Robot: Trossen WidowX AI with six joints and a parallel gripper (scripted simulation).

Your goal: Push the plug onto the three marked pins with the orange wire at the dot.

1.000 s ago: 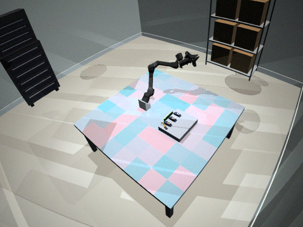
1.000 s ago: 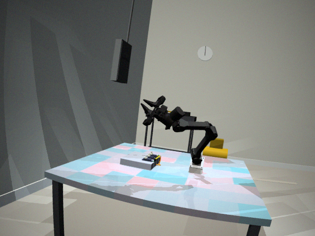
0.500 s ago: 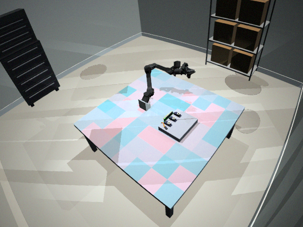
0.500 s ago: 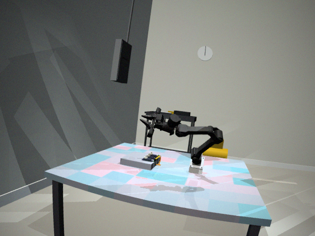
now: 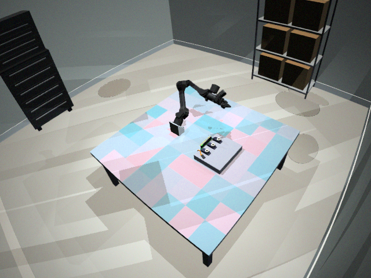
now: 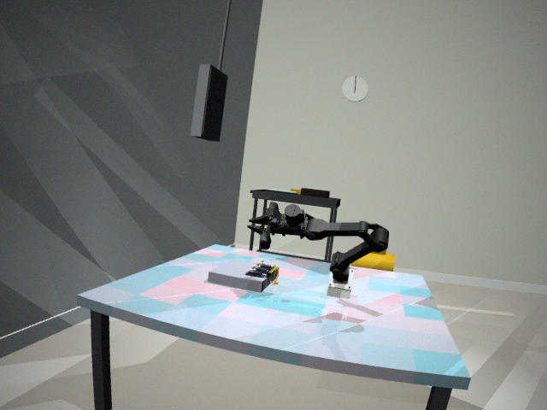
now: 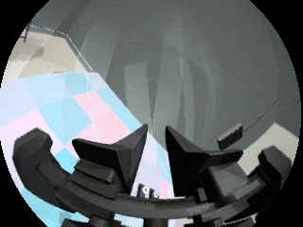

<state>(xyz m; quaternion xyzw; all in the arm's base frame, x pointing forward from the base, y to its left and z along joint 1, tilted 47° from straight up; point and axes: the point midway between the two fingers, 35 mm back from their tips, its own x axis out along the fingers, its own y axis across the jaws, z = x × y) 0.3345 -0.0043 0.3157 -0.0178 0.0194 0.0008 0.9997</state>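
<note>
My gripper [image 5: 228, 105] [image 6: 250, 224] [image 7: 156, 128] is partly open, with a narrow empty gap between its fingertips. It hangs high above the table, beyond the holder in the top view. Several small dark servos [image 5: 213, 145] [image 6: 261, 268] [image 7: 143, 191] with pale round tops stand on the grey slab [image 5: 226, 155] [image 6: 233, 278]. A green and yellow strip [image 5: 205, 141] runs along the slab's edge on the arm's side. An orange lead [image 5: 199, 152] [image 6: 277, 277] lies at one end of the strip. A small dark piece [image 5: 203, 156], seemingly the plug, lies beside it. Pins, dot and plug holes are too small to tell.
The arm's base [image 5: 177, 128] [image 6: 340, 282] stands on the patchwork-coloured table [image 5: 191, 170] [image 6: 185, 308], on the slab's strip side. The servos and strip rise above the slab's top. A shelf rack and a drawer cabinet stand away from the table.
</note>
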